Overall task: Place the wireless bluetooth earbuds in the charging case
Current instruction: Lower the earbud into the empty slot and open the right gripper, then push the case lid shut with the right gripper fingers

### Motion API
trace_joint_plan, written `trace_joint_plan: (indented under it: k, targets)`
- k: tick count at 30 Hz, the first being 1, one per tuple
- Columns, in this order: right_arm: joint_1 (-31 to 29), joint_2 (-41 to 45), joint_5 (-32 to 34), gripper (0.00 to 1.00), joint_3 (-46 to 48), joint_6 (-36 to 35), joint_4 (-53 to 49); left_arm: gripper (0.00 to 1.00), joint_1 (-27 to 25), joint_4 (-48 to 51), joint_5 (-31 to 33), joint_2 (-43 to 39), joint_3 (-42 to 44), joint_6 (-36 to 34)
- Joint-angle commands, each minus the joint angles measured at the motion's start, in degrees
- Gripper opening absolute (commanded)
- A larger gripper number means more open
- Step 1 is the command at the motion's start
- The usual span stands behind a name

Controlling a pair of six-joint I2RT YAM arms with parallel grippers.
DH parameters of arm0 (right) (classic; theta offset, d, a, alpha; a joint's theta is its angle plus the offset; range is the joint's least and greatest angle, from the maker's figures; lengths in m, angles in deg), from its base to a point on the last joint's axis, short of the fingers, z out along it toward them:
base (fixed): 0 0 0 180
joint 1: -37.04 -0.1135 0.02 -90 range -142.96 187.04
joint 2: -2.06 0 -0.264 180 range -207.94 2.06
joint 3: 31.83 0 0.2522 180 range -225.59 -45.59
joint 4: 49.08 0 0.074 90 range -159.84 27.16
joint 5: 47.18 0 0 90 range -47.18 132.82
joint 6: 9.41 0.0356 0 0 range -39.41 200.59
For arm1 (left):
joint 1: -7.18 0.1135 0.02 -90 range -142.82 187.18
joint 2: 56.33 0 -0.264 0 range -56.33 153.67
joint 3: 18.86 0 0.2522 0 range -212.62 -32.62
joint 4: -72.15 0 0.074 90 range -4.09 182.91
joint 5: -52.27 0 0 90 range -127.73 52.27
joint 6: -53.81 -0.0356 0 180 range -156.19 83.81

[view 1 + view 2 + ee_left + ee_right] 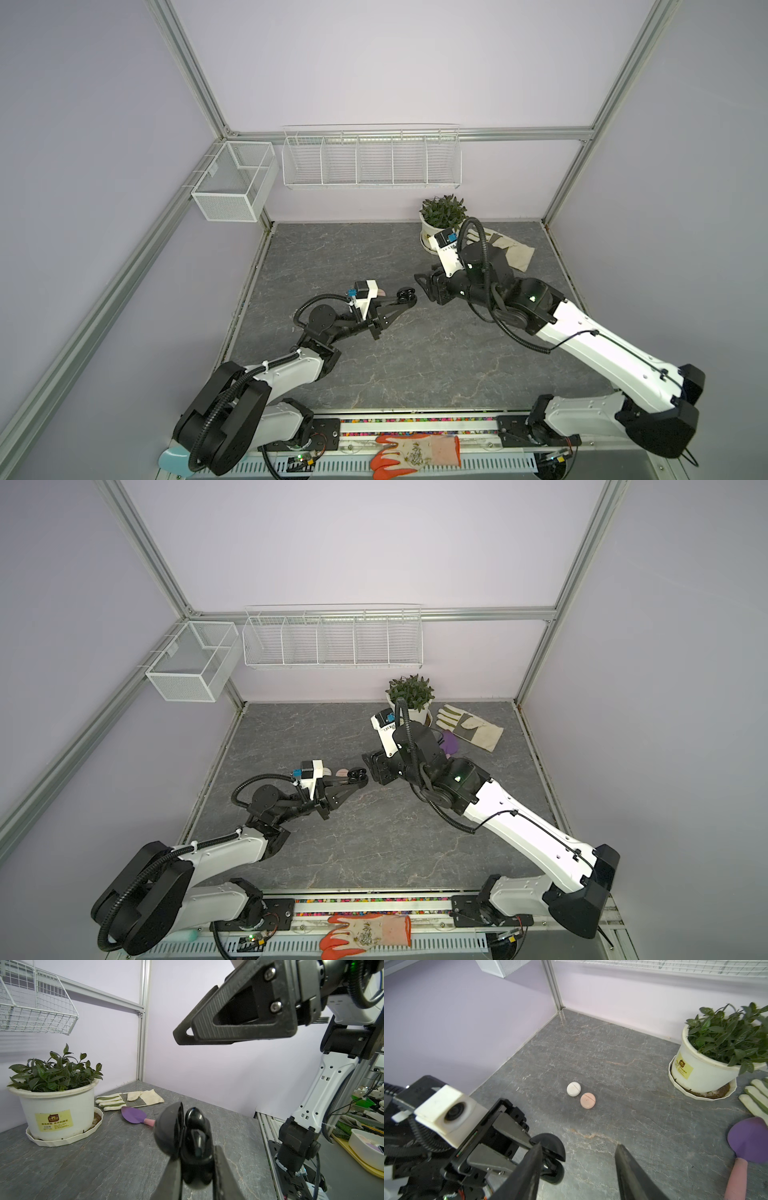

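Left claw point(404, 300) clamped tight on the black charging case point(193, 1167), gripping its lower half near the middle of the surface point(415, 374). The lid stands open, tipped away from the body. A glossy black earbud point(194, 1116) sits in the case, head up. A second dark glossy piece sits just below it; cannot tell if that is the other bud. Right claw point(579, 1145) stands at 3 o'clock of the held case in both top views, near it but not touching. Its fingers are spread wide with nothing between them. From the right wrist, only bare surface shows in the gap, and the open case lies just outside one finger. White round case point(573, 1089) and pink round case point(587, 1100) lie closed on the surface, touching or nearly so, at 9 o'clock of the held case and partly behind the left wrist camera in a top view. Potted plant point(410, 696) in a white pot at 1 o'clock of the surface. Pale work glove point(471, 731) at 2 o'clock, with a purple trowel point(134, 1116) just beside it. Orange glove point(415, 453) on the front rail at 6 o'clock, off the surface. No loose earbuds seen on the surface.
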Motion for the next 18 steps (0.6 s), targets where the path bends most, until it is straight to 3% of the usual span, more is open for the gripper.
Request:
trace_joint_plan:
  k: [1,7,18]
  targets:
    - [1.9,-2.29,-9.0,0.63,-3.46,-2.57,-6.88,0.0,-0.05,-0.28,-1.56,-0.38,-0.27,-1.31]
    - [1.96,-3.73,-9.32,0.69,-5.08,-5.01,-8.91,0.0,-0.05,-0.21,-2.46,0.29,-1.01,-1.62]
    - [1.97,-7.4,-8.49,0.7,-6.2,-5.32,-9.95,0.0,-0.05,1.15,-3.18,-0.76,-1.15,-2.21]
